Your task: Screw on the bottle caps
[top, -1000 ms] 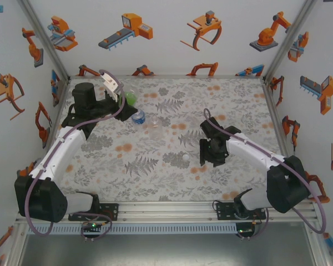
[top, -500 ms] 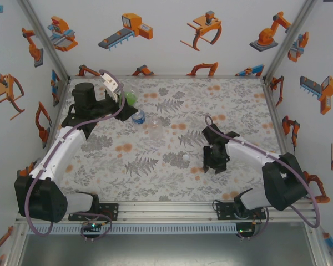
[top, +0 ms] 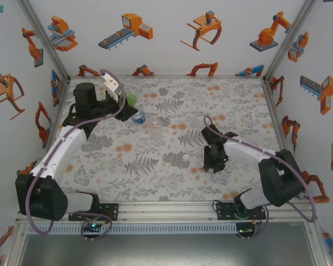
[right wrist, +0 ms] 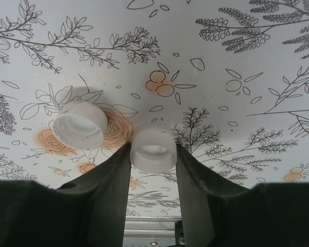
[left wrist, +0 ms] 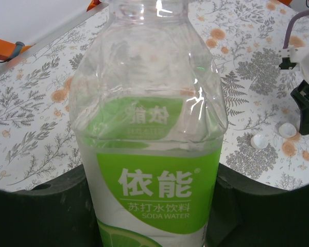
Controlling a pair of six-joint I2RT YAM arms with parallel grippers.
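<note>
Nearest me, toward the near right of the table (right wrist: pixel 237 77), my right claw (right wrist: pixel 153 154) is closing on a white cap (right wrist: pixel 153 146) lying open side up, with a second white cap (right wrist: pixel 80 131) just to its left. Toward mid-table stand the clear bottle (top: pixel 154 130) and the blue-labelled bottle (top: pixel 137 117); their contents are too small to judge. At the far left corner my left claw (left wrist: pixel 153 206) grips the green-labelled bottle (left wrist: pixel 149 128), whose neck is cut off by the edge of my wrist view.
</note>
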